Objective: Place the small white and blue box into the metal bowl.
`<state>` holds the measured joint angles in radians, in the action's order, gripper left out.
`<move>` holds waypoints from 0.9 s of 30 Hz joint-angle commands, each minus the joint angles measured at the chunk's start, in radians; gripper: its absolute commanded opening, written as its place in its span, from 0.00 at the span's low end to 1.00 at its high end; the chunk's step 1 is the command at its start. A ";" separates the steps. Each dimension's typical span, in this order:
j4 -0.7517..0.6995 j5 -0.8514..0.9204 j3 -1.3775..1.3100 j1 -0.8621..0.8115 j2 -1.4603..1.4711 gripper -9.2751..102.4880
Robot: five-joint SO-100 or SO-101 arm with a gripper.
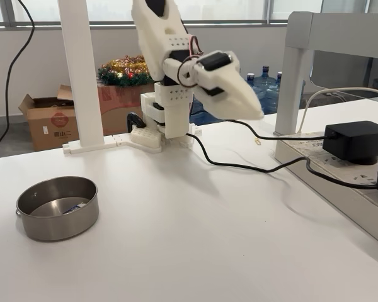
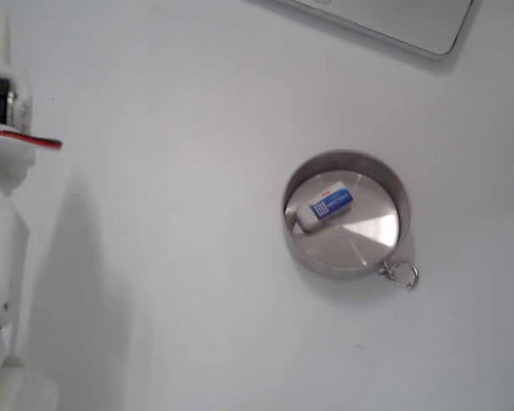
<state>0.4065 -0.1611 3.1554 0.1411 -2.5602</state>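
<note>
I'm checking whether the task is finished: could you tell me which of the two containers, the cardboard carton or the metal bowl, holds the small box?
The metal bowl on the table holds the small white and blue box.

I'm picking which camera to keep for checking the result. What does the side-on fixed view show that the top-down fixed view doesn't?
Side-on only: the raised gripper with its fingers together, a black power adapter, and a cardboard box behind the table. Top-down only: the small white and blue box's blue printed face, lying against the bowl's wall, and a clip on the rim. Both: the metal bowl with the box inside.
</note>
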 commanded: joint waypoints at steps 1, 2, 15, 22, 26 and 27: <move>-0.284 0.094 0.051 0.028 -0.282 0.05; -0.374 0.101 0.052 0.028 -0.370 0.05; -1.460 0.104 0.071 0.029 -0.948 0.05; -1.473 0.095 0.071 0.029 -0.946 0.05; -1.473 0.091 0.071 0.029 -0.946 0.05; -1.473 0.091 0.071 0.029 -0.946 0.05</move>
<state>-1.0630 -0.0644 3.1661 0.1687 -3.4898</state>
